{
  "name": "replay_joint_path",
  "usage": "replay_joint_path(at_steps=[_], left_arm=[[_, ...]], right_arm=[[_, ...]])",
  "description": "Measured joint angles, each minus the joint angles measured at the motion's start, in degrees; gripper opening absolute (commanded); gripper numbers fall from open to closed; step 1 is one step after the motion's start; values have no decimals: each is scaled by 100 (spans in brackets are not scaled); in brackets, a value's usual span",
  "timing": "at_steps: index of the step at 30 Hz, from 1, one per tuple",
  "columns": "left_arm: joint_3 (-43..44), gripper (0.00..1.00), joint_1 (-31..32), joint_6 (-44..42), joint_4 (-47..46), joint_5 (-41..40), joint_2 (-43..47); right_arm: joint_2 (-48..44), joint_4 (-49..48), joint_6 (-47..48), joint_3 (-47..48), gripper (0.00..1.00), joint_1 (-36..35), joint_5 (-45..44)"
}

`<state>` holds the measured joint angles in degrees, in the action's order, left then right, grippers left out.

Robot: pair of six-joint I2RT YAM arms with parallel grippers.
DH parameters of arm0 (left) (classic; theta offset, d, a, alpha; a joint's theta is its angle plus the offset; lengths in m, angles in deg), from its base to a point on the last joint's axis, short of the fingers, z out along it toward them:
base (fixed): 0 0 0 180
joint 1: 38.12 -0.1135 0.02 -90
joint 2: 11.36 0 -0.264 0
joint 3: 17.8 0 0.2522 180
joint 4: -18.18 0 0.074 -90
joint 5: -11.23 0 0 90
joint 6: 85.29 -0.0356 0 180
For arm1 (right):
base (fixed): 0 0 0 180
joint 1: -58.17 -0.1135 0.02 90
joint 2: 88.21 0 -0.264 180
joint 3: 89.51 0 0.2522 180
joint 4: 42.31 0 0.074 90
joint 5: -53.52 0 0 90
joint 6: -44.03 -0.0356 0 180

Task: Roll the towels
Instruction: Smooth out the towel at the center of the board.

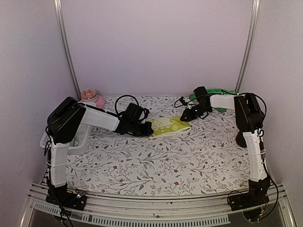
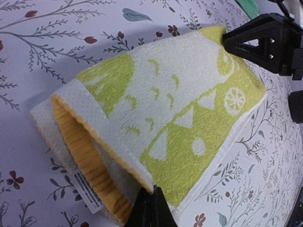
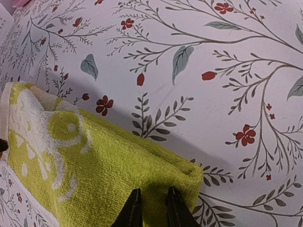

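Note:
The yellow-lime towel [image 1: 170,126] with pale markings lies folded at the table's middle, between both grippers. My left gripper [image 1: 147,126] is at its left end. In the left wrist view its jaws [image 2: 152,195] are shut on the edge of the towel's [image 2: 189,118] raised upper layer, which gapes open over an orange underside. My right gripper [image 1: 185,115] is at the towel's right end. In the right wrist view the gripper [image 3: 152,208] pinches the folded corner of the towel [image 3: 104,179]. The plain green towel [image 1: 215,92] lies at the back right, behind the right arm.
A pink bowl [image 1: 92,98] stands at the back left. A white mesh basket [image 1: 78,137] sits at the left edge, partly under the left arm. The floral table cover [image 1: 156,165] spreads toward the near edge. Walls close in the sides and back.

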<state>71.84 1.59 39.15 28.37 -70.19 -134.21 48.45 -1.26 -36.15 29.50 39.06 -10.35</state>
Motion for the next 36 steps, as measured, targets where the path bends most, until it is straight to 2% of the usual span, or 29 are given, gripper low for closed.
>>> replay_joint_path(at_steps=[10,13,16,20,23,27,31,36], left_arm=[[-389,2,-98,13,-13,0,310],[-404,14,-101,17,-9,13,315],[-402,29,-105,0,7,50,315],[-402,35,-114,-11,50,94,315],[-402,43,-127,-44,144,42,374],[-400,49,-175,-170,330,-168,756],[-90,45,-249,-341,431,-319,1137],[629,21,-289,-527,411,-284,964]], right_arm=[[0,-33,28,0,20,50,-72],[0,-33,37,0,23,63,-66],[0,-33,70,-2,30,72,-24],[-37,-44,188,-72,38,83,70],[-203,63,289,-201,41,83,96],[-599,291,398,-323,45,83,118],[-1178,380,518,-468,41,85,144],[-1670,376,680,-741,28,90,280]])
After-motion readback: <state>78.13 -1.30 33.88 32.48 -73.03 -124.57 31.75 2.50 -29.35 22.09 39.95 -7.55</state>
